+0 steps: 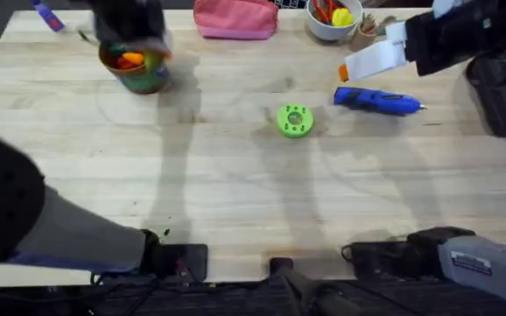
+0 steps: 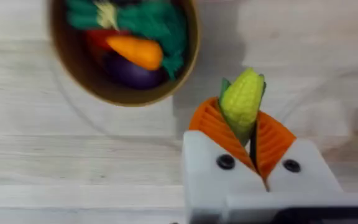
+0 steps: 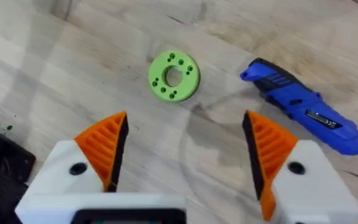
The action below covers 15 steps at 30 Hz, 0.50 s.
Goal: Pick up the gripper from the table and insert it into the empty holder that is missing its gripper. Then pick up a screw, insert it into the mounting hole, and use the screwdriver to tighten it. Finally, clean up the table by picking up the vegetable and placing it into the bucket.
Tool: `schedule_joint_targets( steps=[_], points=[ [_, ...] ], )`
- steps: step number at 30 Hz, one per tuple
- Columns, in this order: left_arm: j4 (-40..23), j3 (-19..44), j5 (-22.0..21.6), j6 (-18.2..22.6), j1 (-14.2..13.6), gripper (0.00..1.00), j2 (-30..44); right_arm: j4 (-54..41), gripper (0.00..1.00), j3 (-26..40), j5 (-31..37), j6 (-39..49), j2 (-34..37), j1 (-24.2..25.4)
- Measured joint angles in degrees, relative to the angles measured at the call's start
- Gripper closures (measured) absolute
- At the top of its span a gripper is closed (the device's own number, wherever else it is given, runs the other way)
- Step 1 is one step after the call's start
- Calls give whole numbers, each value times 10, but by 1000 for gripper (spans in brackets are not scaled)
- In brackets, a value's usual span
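left end effector (image 2: 248,134) clamped on the vegetable (image 2: 242,102): small oval corn-like toy, bumpy yellow body with green husk, pinched between orange ribbed pads (image 2: 214,127) on white blocks with black screw heads. just beside it, past the tips, sits the bucket (image 2: 185,62), round with a brownish rim, holding plush-looking toys in orange, green and purple. in the overhead view the left arm is a dark blur above the bucket (image 1: 139,75), so its height over the rim is hard to judge

right end effector (image 3: 185,152) spread wide, gripping nothing, both orange ribbed wedge pads (image 3: 107,146) well apart. ahead of it on the surface (image 3: 55,68), light wood with plank grain: a flat green disc (image 3: 174,76) with a centre hole and small holes around it, and off to one side the screwdriver (image 3: 303,107), blue cylinder lying flat, thin metal bit pointing away from the disc
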<state>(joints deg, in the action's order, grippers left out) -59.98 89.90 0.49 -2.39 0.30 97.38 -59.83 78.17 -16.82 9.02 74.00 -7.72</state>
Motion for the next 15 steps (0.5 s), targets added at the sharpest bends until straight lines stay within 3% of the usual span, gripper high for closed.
schedule_joint_targets(
  steps=[6,15],
  points=[
    [-23,103,-9,15,26,964,-27,0,8,0,0,0,0,0],
    [2,108,-19,34,87,964,11,0,7,0,0,0,0,0]
  ],
)
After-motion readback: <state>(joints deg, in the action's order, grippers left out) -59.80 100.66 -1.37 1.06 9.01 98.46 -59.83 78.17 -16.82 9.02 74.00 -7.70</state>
